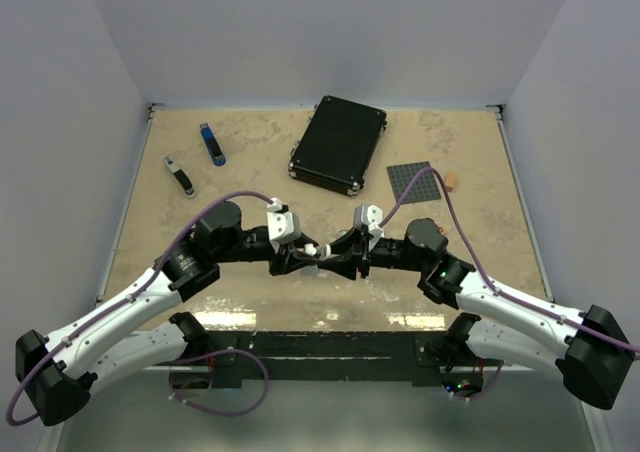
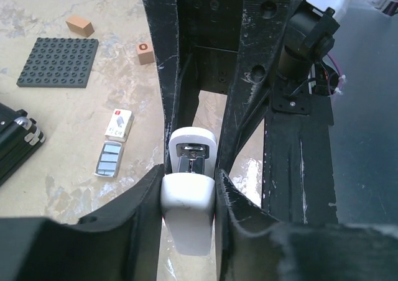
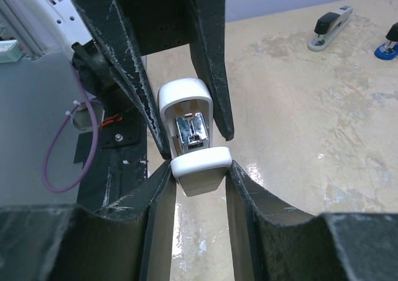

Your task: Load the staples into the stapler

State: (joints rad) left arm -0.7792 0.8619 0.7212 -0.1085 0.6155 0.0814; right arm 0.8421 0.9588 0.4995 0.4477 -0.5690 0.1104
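Beige table, near middle: left gripper and right gripper both pinching white stapler from opposite ends, magazine bared. Beyond, staples box lying flat on table between stapler and grey plate; likely light, stiff but crushable, so best gripped across long edges. At far edge, black case shut, contents unseen.
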